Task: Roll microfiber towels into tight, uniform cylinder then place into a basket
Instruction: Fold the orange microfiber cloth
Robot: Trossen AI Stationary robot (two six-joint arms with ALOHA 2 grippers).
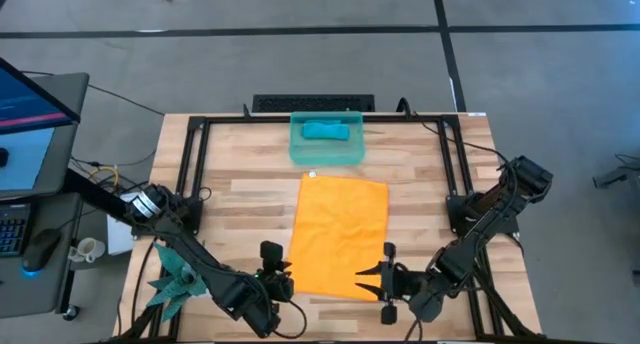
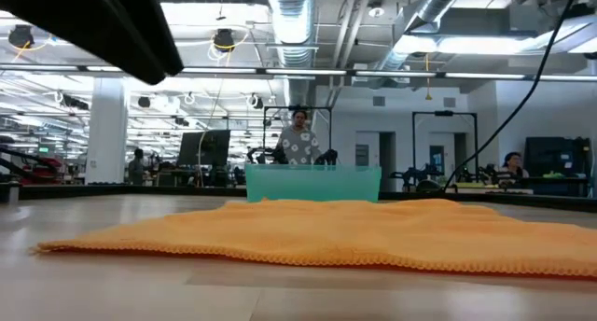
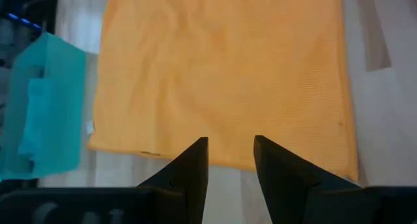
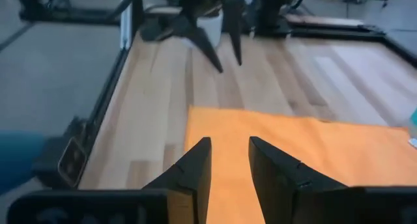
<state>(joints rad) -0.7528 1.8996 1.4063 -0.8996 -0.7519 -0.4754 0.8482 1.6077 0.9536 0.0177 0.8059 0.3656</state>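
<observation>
High view: looking straight down on a wooden counter framed by black rails, both arms reaching in from the near corners.
Orange towel: spread flat and unrolled at the counter's middle, near edge lying between the two end effectors; probably laid open like this so rolling can start from that near edge.
Blue towel: already a short roll, lying inside the basket.
Basket: translucent teal bin at the far side of the counter, just beyond the orange towel's far edge, apart from it by a thin strip of wood; likely kept close so a finished roll has a short trip.
Left end effector: at the towel's near left corner, fingers parted by a narrow gap, nothing between them; left wrist view shows the tips over the orange cloth just inside its edge.
Right end effector: at the towel's near right corner, fingers likewise narrowly parted and empty; right wrist view shows the tips over the orange cloth, though contact with it cannot be judged from this angle.
Task stage: one towel done, the second not yet begun.
Low view: orange cloth lying low with slight ripples, basket behind it, people far off in the room.
</observation>
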